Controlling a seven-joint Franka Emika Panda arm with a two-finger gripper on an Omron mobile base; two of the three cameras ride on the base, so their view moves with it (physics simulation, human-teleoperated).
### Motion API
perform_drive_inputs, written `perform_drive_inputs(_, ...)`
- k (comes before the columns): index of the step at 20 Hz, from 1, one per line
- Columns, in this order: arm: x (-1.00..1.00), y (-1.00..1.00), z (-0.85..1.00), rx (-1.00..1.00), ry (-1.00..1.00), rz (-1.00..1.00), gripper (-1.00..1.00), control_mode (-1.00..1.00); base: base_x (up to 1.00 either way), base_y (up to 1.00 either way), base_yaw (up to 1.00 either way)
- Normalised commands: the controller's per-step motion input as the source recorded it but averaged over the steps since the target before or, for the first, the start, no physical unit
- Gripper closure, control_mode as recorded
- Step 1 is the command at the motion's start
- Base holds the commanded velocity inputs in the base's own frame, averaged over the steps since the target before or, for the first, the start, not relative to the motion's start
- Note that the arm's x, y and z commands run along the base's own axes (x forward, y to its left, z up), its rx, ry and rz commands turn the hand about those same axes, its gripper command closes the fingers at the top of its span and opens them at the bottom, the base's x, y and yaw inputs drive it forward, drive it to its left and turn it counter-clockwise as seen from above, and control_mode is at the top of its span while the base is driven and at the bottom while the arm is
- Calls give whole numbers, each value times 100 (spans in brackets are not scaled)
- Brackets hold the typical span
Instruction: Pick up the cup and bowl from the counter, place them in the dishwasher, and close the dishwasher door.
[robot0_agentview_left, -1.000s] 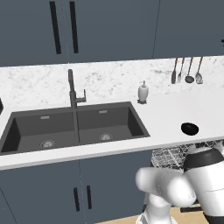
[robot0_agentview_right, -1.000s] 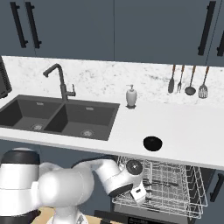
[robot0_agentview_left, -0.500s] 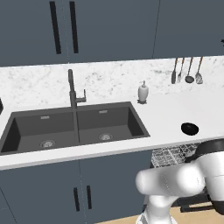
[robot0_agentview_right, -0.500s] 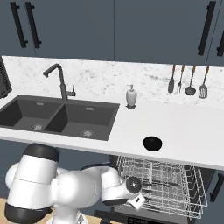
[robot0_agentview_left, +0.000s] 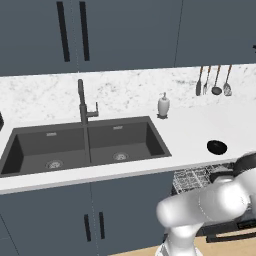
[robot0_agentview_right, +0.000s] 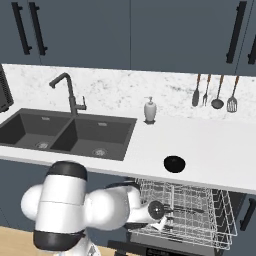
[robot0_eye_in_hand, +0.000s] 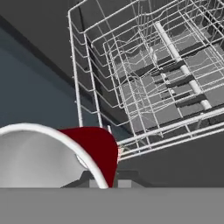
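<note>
The cup (robot0_eye_in_hand: 97, 149) has a dark red outside and a white rim and inside. It fills the lower left of the hand view, pressed against my hand, and my fingertips show on either side of its wall. My gripper (robot0_agentview_right: 166, 214) is low in front of the open dishwasher and shut on the cup, at the left front corner of the pulled-out wire rack (robot0_agentview_right: 192, 207) (robot0_eye_in_hand: 166, 87) (robot0_agentview_left: 192, 177). The black bowl (robot0_agentview_right: 174, 163) (robot0_agentview_left: 216, 146) sits on the white counter (robot0_agentview_right: 210, 150) above the rack. The dishwasher door (robot0_agentview_right: 150, 246) hangs open below the rack.
A dark double sink (robot0_agentview_left: 85, 145) with a black tap (robot0_agentview_left: 82, 102) lies left of the bowl. A soap dispenser (robot0_agentview_right: 150, 110) stands at the backsplash, and utensils (robot0_agentview_right: 215, 92) hang on the wall. Slate-blue cupboards (robot0_agentview_left: 95, 220) flank the dishwasher.
My arm has swung right and lower, tipping and lowering the hand and cup a little at the rack's left front corner. The bowl has not moved.
</note>
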Motion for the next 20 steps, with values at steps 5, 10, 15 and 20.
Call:
perform_drive_inputs(5, 13, -13, -26, 0, -28, 18, 100, -100, 0, 0, 0)
perform_drive_inputs(10, 29, -19, -2, 0, -5, 12, 100, -100, 0, 0, 0)
perform_drive_inputs(15, 42, -9, -16, 0, 0, 6, 100, -100, 0, 0, 0)
perform_drive_inputs(20, 42, -12, -31, 0, 0, 0, 100, -100, 0, 0, 0)
